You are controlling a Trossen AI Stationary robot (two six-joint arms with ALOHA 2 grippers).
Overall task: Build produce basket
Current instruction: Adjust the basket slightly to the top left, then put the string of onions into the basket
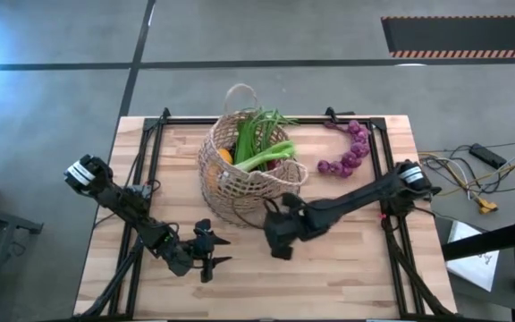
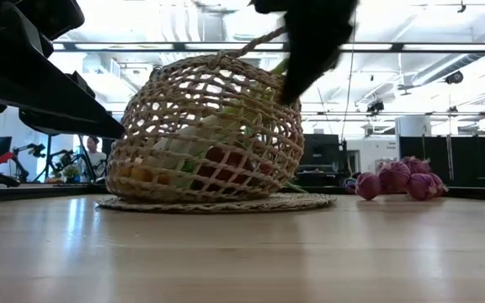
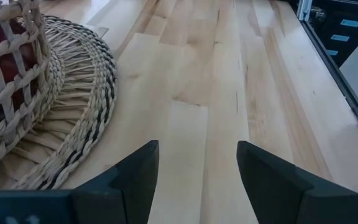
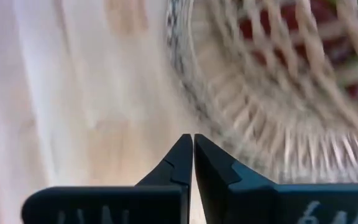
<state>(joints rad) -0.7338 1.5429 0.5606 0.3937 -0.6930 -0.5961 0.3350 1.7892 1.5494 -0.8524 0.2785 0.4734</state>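
the basket [image 1: 244, 165] sits mid-table on a flat woven mat [image 2: 217, 203], leaning over with green stalks [image 1: 259, 134] and a pale leek [image 1: 271, 154] poking out of its mouth, something orange [image 1: 226, 156] tucked beside them. through the weave there's red down low, possibly the onion, hard to say. a purple onion bunch [image 1: 347, 148] lies on the table [image 1: 329, 268] to the basket's right, well apart. the right gripper [image 1: 280, 240] hovers just in front of the basket, fingers pressed together on nothing. the left gripper [image 1: 211, 250] waits near the front-left, fingers half open, empty.
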